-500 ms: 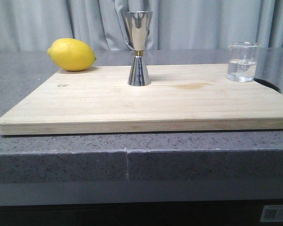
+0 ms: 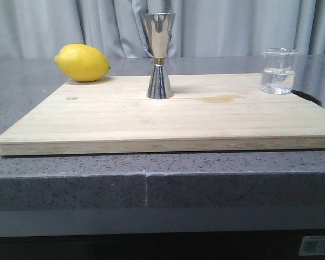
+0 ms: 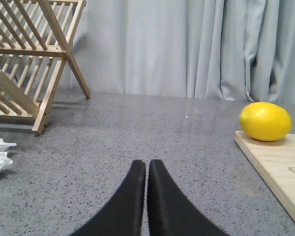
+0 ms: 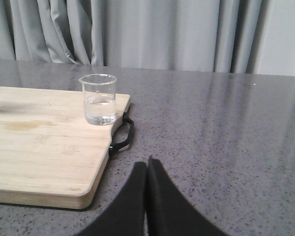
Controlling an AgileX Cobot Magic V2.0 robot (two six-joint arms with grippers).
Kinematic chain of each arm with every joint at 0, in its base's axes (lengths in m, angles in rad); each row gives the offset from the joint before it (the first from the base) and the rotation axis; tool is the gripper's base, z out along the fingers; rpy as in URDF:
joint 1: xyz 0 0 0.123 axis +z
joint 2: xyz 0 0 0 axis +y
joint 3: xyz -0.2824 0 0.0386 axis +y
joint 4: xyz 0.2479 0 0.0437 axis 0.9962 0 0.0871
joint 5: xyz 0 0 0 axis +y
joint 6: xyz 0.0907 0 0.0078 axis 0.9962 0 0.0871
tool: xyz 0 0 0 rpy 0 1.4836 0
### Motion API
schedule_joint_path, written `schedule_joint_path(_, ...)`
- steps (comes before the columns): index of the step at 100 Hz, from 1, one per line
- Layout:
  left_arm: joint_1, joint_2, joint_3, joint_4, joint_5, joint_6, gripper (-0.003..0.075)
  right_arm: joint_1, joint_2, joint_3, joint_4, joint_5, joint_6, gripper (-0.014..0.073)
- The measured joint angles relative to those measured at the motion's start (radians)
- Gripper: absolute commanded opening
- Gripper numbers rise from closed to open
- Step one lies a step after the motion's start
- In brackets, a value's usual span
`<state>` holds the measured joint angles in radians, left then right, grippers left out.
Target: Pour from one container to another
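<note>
- The right gripper (image 4: 146, 169), at the bottom centre of its wrist view, has its 2 black fingers pressed together on nothing; it sits low over the grey counter (image 4: 226, 128), off the wooden board (image 4: 39, 147) and apart from the beaker (image 4: 99, 99).
- The left gripper (image 3: 147, 169) is likewise closed and empty, with the lemon (image 3: 265, 121) at the right edge of its view.
- In the front view, the beaker (image 2: 279, 71) stands upright at the right of the frame, seemingly about 1/3 full of clear liquid; the jigger (image 2: 158, 56) stands upright at upper centre.
- The reach has not begun. Judged from here, the right gripper should open wide, clasp the beaker mid-wall, and keep it level in transit.
</note>
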<state>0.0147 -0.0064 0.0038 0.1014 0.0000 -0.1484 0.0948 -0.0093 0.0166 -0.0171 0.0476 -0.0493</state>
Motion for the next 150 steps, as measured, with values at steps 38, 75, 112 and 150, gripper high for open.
schedule_joint_path(38, 0.0, 0.0, 0.0, 0.0, 0.0, 0.0, -0.0019, 0.0, 0.0, 0.0, 0.0, 0.0, 0.0, -0.0072)
schedule_joint_path(75, 0.0, 0.0, 0.0, 0.0, 0.0, 0.0, -0.0019, 0.0, 0.0, 0.0, 0.0, 0.0, 0.0, -0.0072)
schedule_joint_path(112, 0.0, 0.0, 0.0, 0.0, 0.0, 0.0, -0.0019, 0.0, 0.0, 0.0, 0.0, 0.0, 0.0, -0.0072)
schedule_joint_path(150, 0.0, 0.0, 0.0, -0.002, -0.016, 0.0, -0.0019, 0.0, 0.0, 0.0, 0.003, -0.017, 0.0, -0.0072)
